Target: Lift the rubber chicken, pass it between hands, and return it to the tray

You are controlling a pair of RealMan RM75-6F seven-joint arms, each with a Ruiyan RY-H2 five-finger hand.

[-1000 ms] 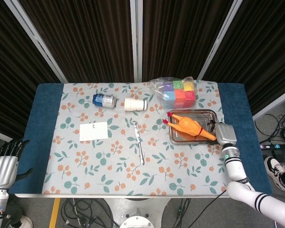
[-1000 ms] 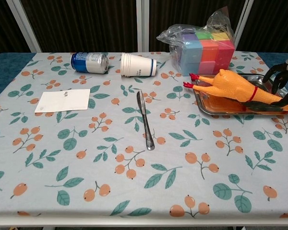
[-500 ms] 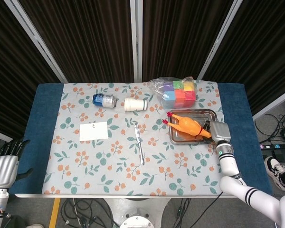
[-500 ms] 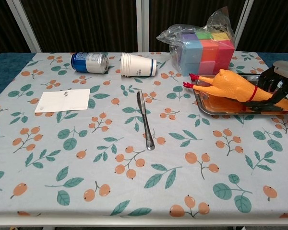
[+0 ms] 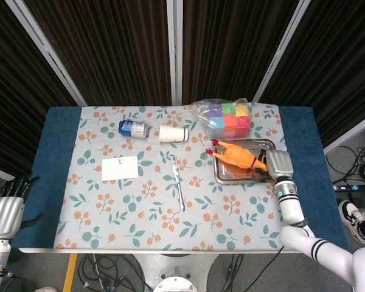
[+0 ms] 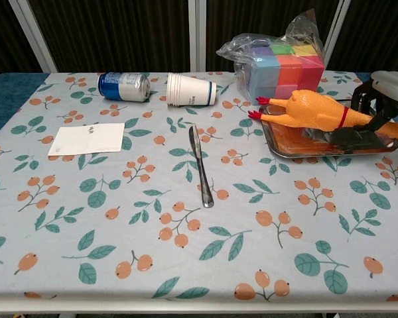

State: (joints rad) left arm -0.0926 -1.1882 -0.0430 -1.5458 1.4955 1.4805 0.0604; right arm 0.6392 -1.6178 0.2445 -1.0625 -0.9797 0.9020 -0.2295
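The orange rubber chicken (image 5: 234,155) (image 6: 305,109) lies on the metal tray (image 5: 221,177) (image 6: 331,148) at the table's right side, feet pointing left past the tray's edge. My right hand (image 5: 278,163) (image 6: 378,99) grips its neck end, with dark fingers wrapped around the body near the red band. A shadow lies on the tray under the chicken. My left hand (image 5: 3,213) hangs off the table's lower left corner, fingers apart and holding nothing; the chest view does not show it.
A bag of coloured blocks (image 5: 228,117) (image 6: 282,63) stands right behind the tray. A blue can (image 5: 134,128) (image 6: 124,87) and stacked paper cups (image 5: 173,133) (image 6: 191,89) lie at the back. A knife (image 5: 178,182) (image 6: 199,165) and white card (image 5: 120,168) (image 6: 87,139) lie mid-table.
My right hand moved in from the tray's right edge, closed on the chicken's neck end, shifting it slightly left. The left hand stayed put.
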